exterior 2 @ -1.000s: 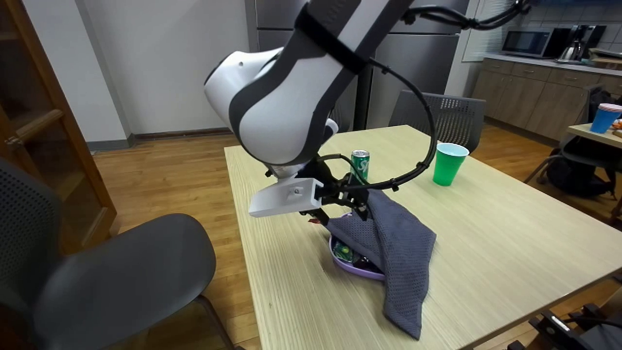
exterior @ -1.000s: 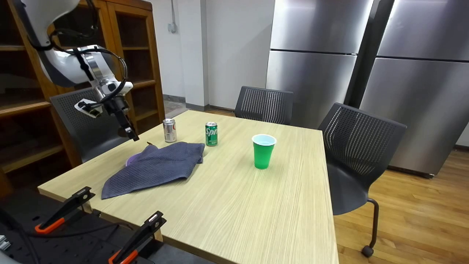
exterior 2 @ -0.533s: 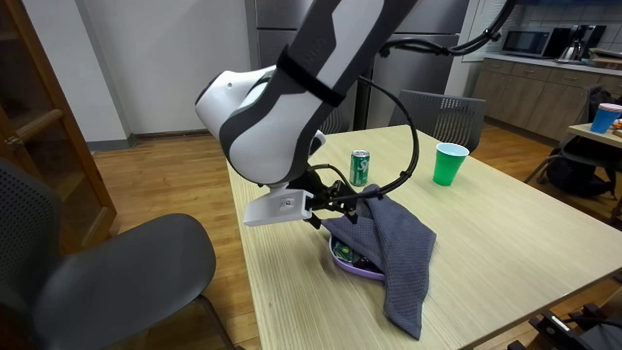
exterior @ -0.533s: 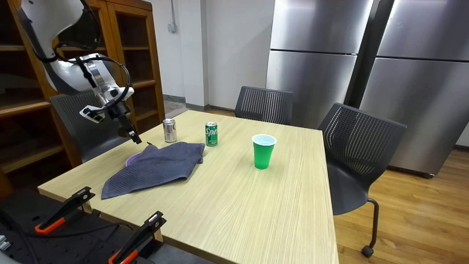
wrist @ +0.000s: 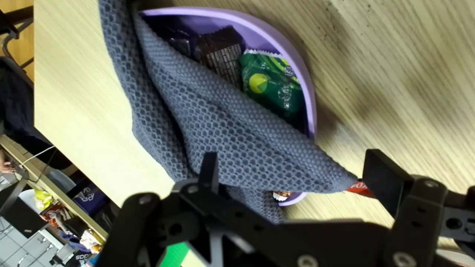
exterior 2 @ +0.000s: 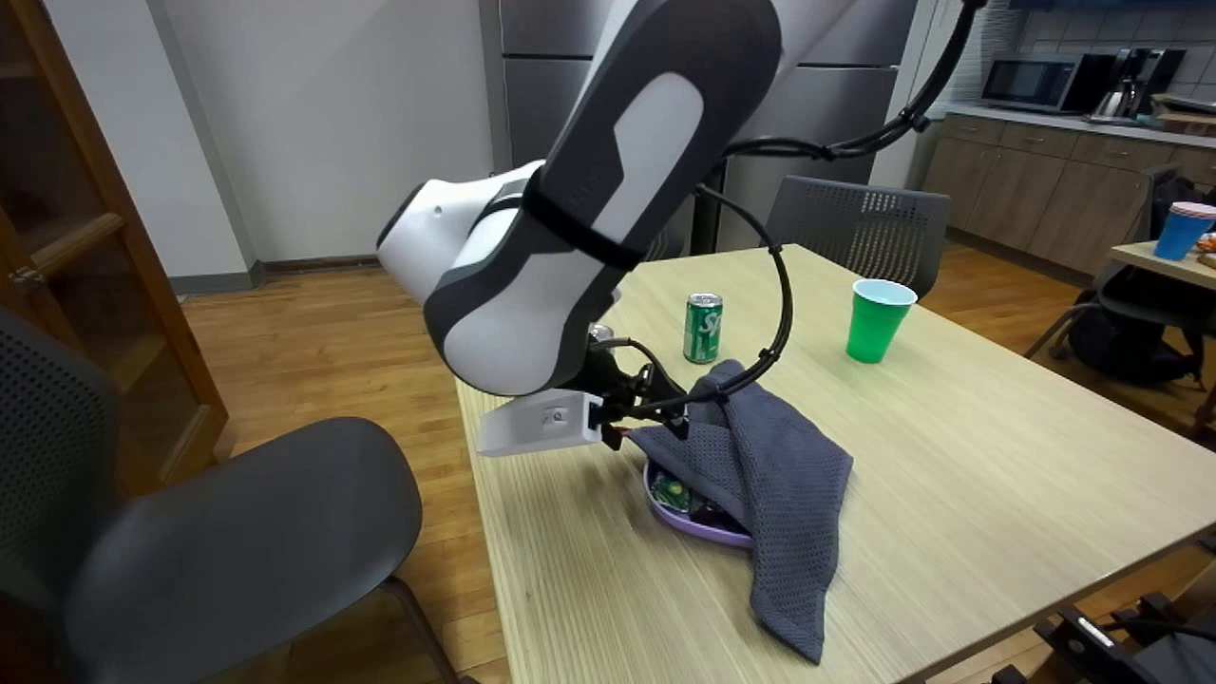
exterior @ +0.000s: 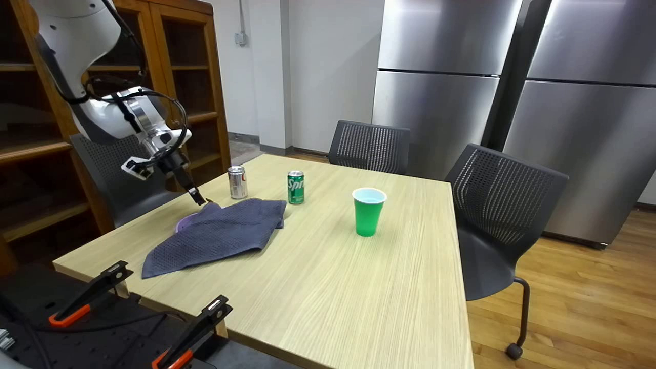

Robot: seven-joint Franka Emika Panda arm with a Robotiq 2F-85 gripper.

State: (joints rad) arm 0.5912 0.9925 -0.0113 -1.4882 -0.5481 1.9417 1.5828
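Note:
My gripper stands wide open over the far left corner of a dark grey cloth, nothing held between its fingers. In both exterior views it hangs low at the cloth's corner; whether it touches cannot be told. The cloth drapes over a purple bowl, leaving part of the rim uncovered. Inside lie a green packet and a brown packet. A red wrapper pokes out past the cloth's corner, partly hidden behind one finger.
A green Sprite can and a silver can stand beyond the cloth. Farther over is a green cup. Clamps grip the table's edge near the robot base. Chairs stand around the table.
The arm has come down, bringing the open gripper lower and closer to the cloth's corner. Cloth, bowl, cans and cup have stayed put.

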